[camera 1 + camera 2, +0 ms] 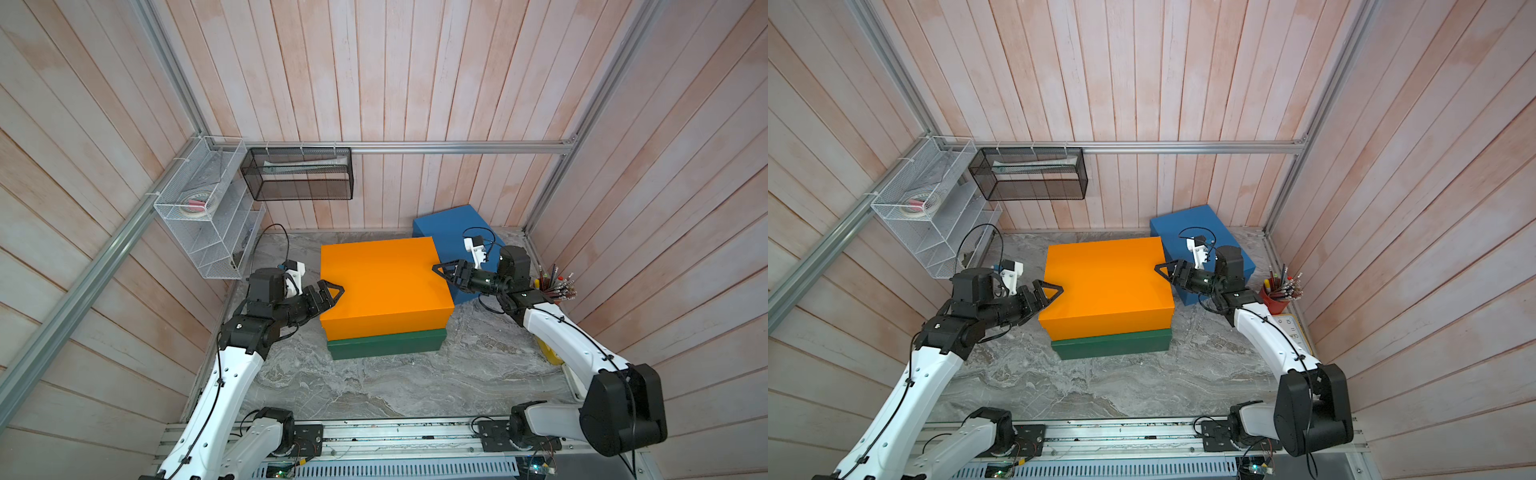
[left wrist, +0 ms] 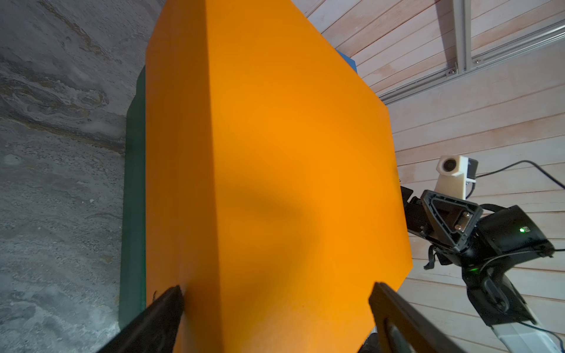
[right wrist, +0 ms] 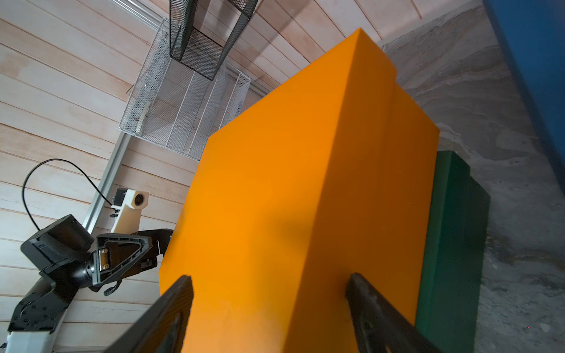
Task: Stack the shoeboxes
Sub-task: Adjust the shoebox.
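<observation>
White arms (image 1: 232, 386), black triangular claws (image 1: 334, 293) (thin black cables (image 1: 275, 225)).

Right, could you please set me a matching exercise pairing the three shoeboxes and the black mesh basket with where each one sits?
Things:
1. orange shoebox
2. dark green shoebox
3. blue shoebox
4. black mesh basket

Places:
A. hung on the back wall
B. bottom of the stack, on the table
C. on top of another box
D. off the stack, toward the back right corner

Pairs: 1-C, 2-B, 3-D, 4-A.
</observation>
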